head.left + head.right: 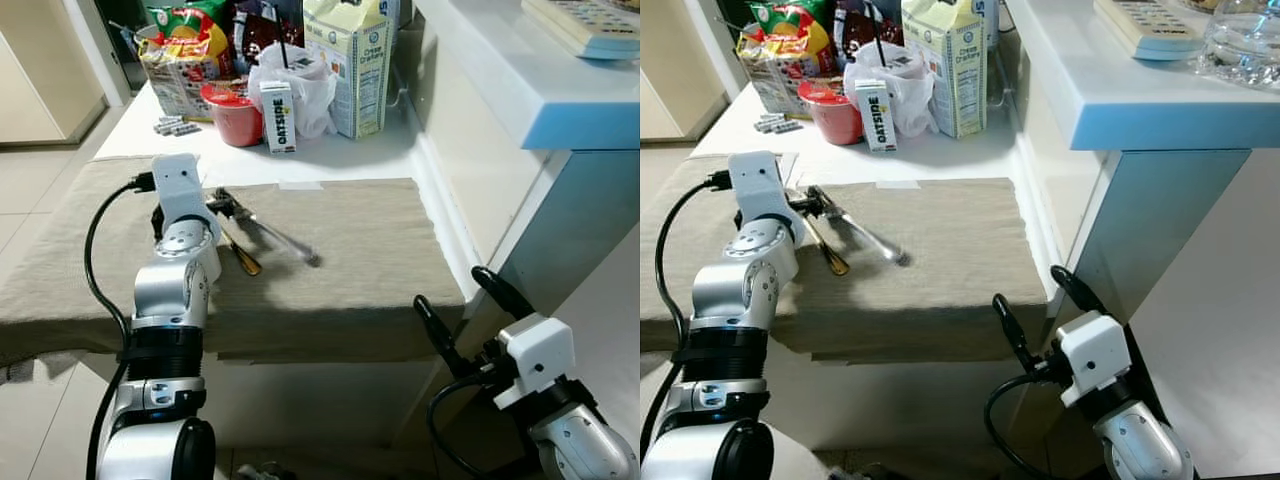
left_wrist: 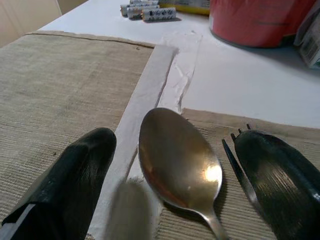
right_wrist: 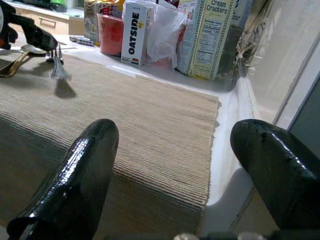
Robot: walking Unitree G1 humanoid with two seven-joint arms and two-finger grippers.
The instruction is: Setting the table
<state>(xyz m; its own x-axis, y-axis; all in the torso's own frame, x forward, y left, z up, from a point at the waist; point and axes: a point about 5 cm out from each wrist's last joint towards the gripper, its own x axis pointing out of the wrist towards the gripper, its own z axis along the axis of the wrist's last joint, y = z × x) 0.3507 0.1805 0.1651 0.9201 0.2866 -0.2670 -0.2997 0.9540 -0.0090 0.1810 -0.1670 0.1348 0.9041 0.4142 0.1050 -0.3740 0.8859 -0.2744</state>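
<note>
Nearest, the right gripper (image 1: 460, 292) is level with the placemat's front edge, off its near right corner, fingers (image 3: 85, 170) spread wide around nothing. White counter (image 1: 340, 155) carries the beige placemat (image 1: 370, 250). On the placemat's left part the left gripper (image 2: 175, 165) has its fingers apart, straddling the spoon (image 2: 177, 162) bowl. Just beside the spoon lies the fork (image 1: 270, 232). Behind the placemat stand a cracker carton (image 1: 350, 60), red cup (image 1: 235, 115) and Oatside box (image 1: 278, 117).

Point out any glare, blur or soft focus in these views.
Left wrist view: a warm glint on the spoon bowl, and a blurred grey smear beside the near black finger. Right wrist view: fingers close and glossy, the fork blurred. Eye views: mostly sharp.
</note>
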